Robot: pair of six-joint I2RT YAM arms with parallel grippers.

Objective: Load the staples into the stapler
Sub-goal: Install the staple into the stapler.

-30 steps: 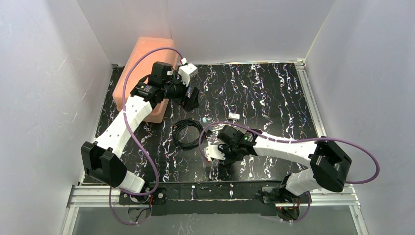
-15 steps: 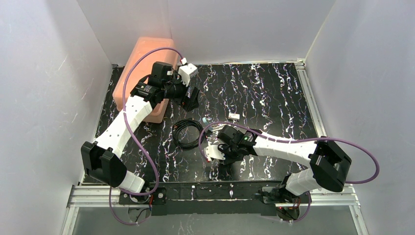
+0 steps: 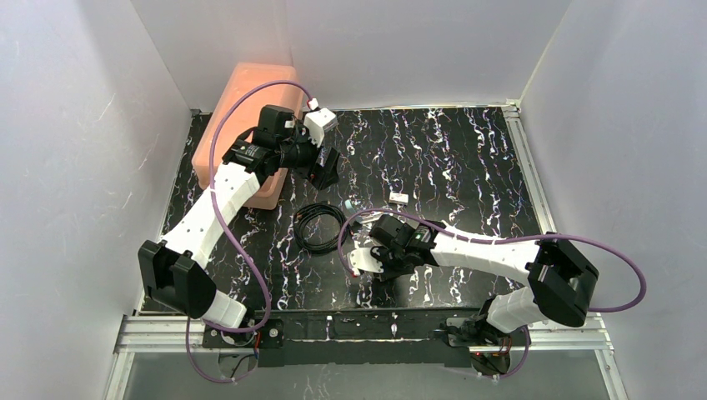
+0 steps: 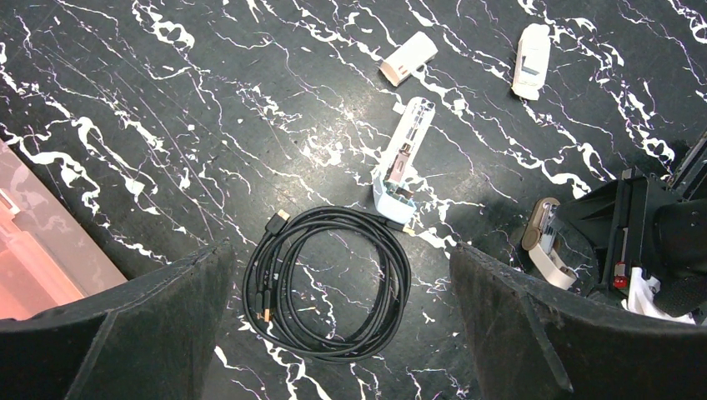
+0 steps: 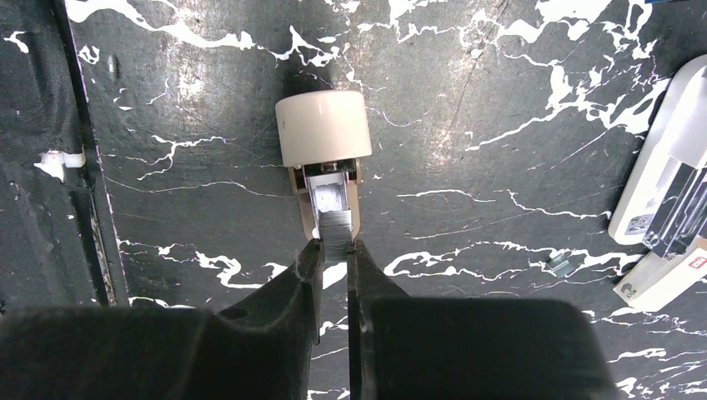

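Starting with the overhead view: the left gripper (image 3: 325, 173) hangs high beside the pink bin (image 3: 242, 108), fingers spread wide and holding nothing. It looks parked out of the way so the other arm has room. The right gripper (image 3: 367, 262) is down low over the table (image 3: 467, 158), near the coiled black cable (image 3: 318, 227). The stapler (image 3: 348, 204) lies just beyond that coil, with a white block (image 3: 398, 197) off to its side.

Over to the left wrist view, which looks down on the stapler. It is hinged open with its silver channel facing up, apparently ready to take a refill. Apart from it, at the right arm's tip, sits a small tan stapler, opened up.

Now the right wrist view, and this is where the action is. The fingers are drawn in narrow, pinching the staples (image 5: 336, 233) by the strip's two long edges. The strip lies at the open end of the tan stapler's channel. Gripping it by the sides probably keeps it flat and in one piece for the slide into the channel. The carry across to the open channel is already done.
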